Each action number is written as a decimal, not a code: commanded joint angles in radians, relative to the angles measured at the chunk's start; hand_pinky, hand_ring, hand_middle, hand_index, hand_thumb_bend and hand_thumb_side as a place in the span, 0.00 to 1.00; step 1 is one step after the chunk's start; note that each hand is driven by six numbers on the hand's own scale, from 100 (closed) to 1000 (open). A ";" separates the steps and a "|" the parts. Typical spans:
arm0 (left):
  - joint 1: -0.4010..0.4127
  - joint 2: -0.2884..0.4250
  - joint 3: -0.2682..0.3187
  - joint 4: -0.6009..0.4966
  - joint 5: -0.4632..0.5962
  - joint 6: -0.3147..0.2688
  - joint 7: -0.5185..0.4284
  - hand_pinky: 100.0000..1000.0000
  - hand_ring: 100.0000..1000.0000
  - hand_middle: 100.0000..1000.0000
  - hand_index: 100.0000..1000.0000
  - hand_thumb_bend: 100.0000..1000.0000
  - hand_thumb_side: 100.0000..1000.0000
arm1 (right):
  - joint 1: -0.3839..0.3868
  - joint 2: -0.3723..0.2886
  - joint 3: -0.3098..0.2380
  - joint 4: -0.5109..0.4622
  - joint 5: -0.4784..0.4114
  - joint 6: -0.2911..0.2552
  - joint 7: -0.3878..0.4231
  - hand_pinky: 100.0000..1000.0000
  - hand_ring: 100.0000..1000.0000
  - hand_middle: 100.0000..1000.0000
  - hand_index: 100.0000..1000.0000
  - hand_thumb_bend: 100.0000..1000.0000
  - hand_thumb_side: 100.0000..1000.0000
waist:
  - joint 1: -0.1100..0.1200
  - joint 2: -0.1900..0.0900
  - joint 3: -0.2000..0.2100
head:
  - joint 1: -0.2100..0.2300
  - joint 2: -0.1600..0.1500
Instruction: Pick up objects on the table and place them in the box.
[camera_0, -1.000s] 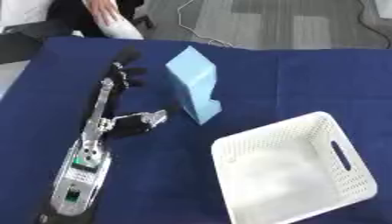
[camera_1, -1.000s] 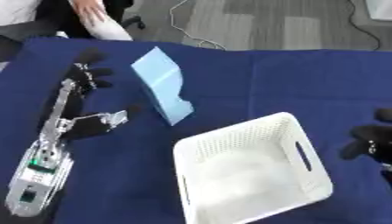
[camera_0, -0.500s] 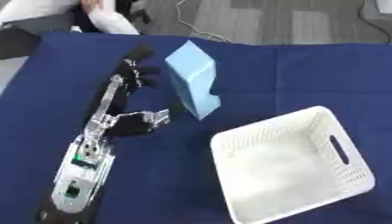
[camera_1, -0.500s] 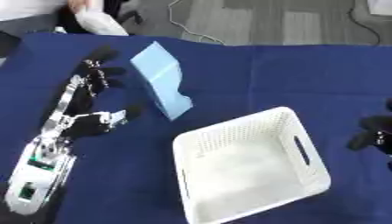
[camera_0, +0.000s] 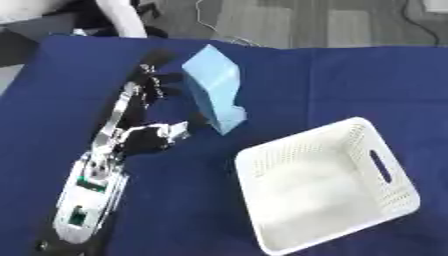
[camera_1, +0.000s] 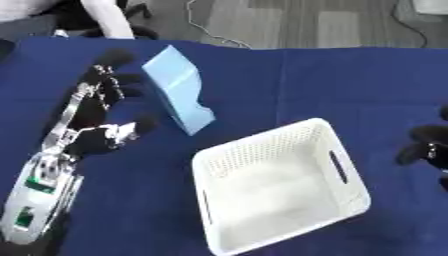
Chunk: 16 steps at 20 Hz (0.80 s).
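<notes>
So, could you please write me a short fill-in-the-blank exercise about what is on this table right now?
1. The cloth that covers the table is dark ____.
2. The light blue box lies to the ____ of the white basket.
3. The left robot hand reaches toward the blue box with its fingers ____.
4. The inside of the white basket holds ____.

Missing words: blue; left; open; nothing
</notes>
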<state>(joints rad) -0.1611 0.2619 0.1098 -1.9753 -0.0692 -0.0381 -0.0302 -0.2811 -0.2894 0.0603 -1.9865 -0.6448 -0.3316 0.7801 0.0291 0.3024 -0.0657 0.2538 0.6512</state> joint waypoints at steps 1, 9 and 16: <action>-0.015 0.019 0.001 -0.014 -0.035 -0.020 0.001 0.67 0.77 0.86 0.99 0.70 0.27 | -0.008 -0.018 -0.008 -0.014 -0.006 -0.129 0.127 0.69 0.83 0.89 0.92 0.00 0.77 | 0.002 -0.023 -0.002 | -0.011 -0.001; -0.040 0.013 0.000 0.022 -0.108 -0.052 0.023 0.70 0.79 0.87 0.99 0.71 0.27 | -0.011 -0.020 -0.006 -0.014 -0.008 -0.131 0.127 0.69 0.83 0.89 0.92 0.00 0.77 | 0.004 -0.022 -0.007 | -0.012 -0.002; -0.056 -0.001 -0.018 0.049 -0.164 -0.083 0.028 0.74 0.82 0.89 1.00 0.71 0.31 | -0.014 -0.023 -0.009 -0.014 -0.011 -0.131 0.127 0.69 0.83 0.89 0.92 0.00 0.77 | 0.009 -0.020 -0.012 | -0.014 0.000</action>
<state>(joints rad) -0.2046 0.2583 0.0960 -1.9186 -0.2225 -0.1135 -0.0019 -0.2823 -0.2927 0.0602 -1.9865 -0.6513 -0.3318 0.7800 0.0380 0.3024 -0.0779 0.2464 0.6513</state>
